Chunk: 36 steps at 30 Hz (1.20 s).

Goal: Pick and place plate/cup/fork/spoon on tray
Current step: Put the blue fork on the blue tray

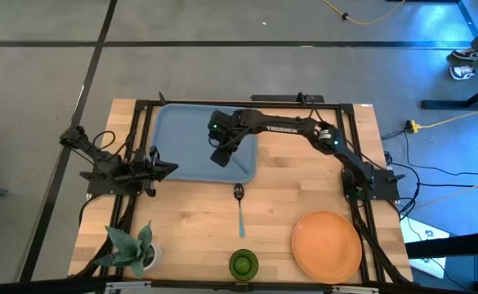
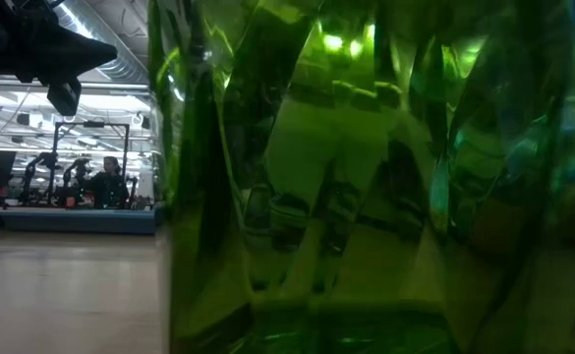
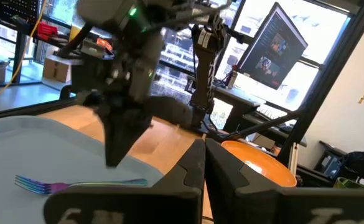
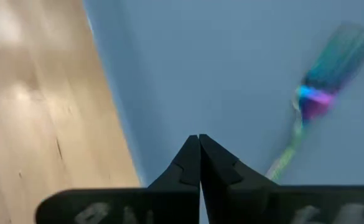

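I am holding the right gripper (image 1: pixel 221 155) over the tray (image 1: pixel 181 131), near its corner closest to the spoon, with its jaws pressed together and pinching nothing. The fork (image 4: pixel 312 99) is lying flat on the tray floor just beside them, so I am judging that piece as placed and the spoon (image 1: pixel 239 211) as the step in hand.

To do it well, I am planning to lift clear of the tray rim first, then swing out over the worktop and spread the jaws across the teal handle rather than the dark bowl, coming straight down so the slim handle does not skate away.

The spoon is resting on the bare worktop just off the tray's edge, its long axis running square to that edge: bowl pointing toward the tray, handle pointing toward the cup (image 1: pixel 243 263). The jaws should therefore close across that line.

The plate (image 1: pixel 327 245) is sitting well apart, near the right arm's base. The left gripper (image 1: pixel 167 168) is waiting at the tray's left edge, jaws seemingly pressed together, though the wrist view is cramped.
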Motion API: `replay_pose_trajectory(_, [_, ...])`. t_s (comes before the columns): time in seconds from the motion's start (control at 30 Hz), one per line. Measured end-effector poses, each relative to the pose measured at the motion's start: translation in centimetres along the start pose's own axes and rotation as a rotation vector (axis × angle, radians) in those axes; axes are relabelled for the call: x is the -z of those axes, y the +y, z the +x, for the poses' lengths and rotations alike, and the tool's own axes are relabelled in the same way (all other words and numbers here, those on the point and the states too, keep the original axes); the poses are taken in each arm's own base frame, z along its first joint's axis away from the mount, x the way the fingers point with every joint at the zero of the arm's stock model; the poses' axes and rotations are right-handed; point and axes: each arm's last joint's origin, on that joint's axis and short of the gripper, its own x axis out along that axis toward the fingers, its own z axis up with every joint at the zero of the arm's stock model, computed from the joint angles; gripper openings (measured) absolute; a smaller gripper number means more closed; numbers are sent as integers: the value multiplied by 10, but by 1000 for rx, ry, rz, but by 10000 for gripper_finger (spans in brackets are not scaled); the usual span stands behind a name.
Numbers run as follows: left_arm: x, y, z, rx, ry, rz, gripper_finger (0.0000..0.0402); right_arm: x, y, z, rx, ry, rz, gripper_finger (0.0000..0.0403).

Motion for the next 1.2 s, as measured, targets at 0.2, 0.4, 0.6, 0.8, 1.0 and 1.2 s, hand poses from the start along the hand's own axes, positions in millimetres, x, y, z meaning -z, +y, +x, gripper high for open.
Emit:
replay_pose_trajectory(0.2, [0, 0, 0, -11, -3, 0, 0, -15, -8, 33, 33, -33, -52, 0])
replay_pose_trajectory(0.4, [-1, 2, 0, -54, -16, -2, 0, -29, -22, 46, 93, -108, -100, 0])
replay_pose_trajectory(0.6, [-1, 2, 0, -59, -22, -8, 0, -29, -41, 49, 158, -93, -89, 0])
replay_pose_trajectory(0.8, [-1, 2, 0, -83, -29, -8, 0, -34, -55, 44, 202, -118, -94, 0])
replay_pose_trajectory(1.0, [-1, 2, 0, -83, -29, -9, 0, -35, -65, 42, 210, -118, -77, 0])
replay_pose_trajectory(1.2, [-1, 2, 0, -89, -30, -8, 0, -37, -62, 41, 159, -121, -110, 0])
